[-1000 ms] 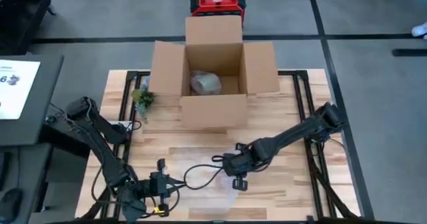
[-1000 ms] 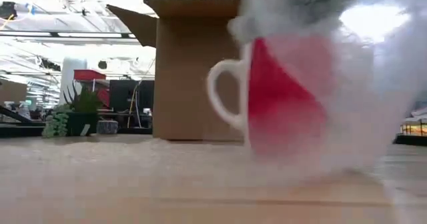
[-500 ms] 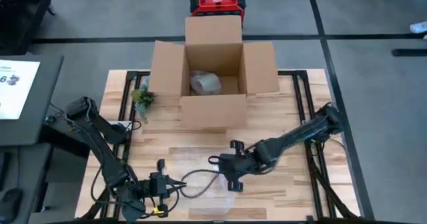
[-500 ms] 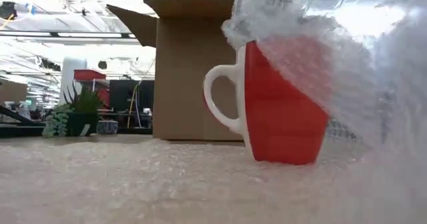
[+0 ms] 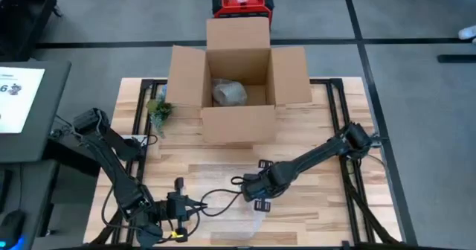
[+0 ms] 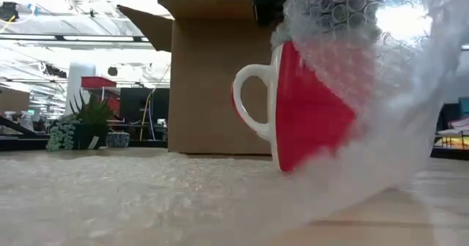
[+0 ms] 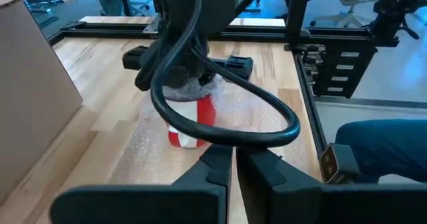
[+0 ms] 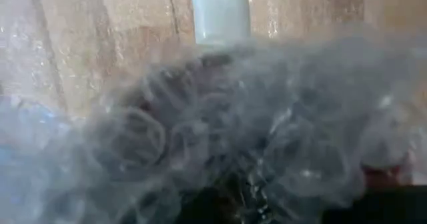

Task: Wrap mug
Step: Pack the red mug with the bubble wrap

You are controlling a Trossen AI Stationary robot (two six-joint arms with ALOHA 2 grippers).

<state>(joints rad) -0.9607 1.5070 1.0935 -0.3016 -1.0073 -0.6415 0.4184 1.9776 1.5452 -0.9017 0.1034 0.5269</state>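
The red mug with a white handle is standing upright on the wooden surface, in front of the open cardboard box. Bubble wrap is draping over its top and far side and lying under it. The right end effector is sitting directly over the mug, pressing into the wrap; how far its fingers are open cannot be told. The left end effector is resting near the surface's front edge, fingers nearly touching and gripping nothing. A small potted plant is sitting beside the box.
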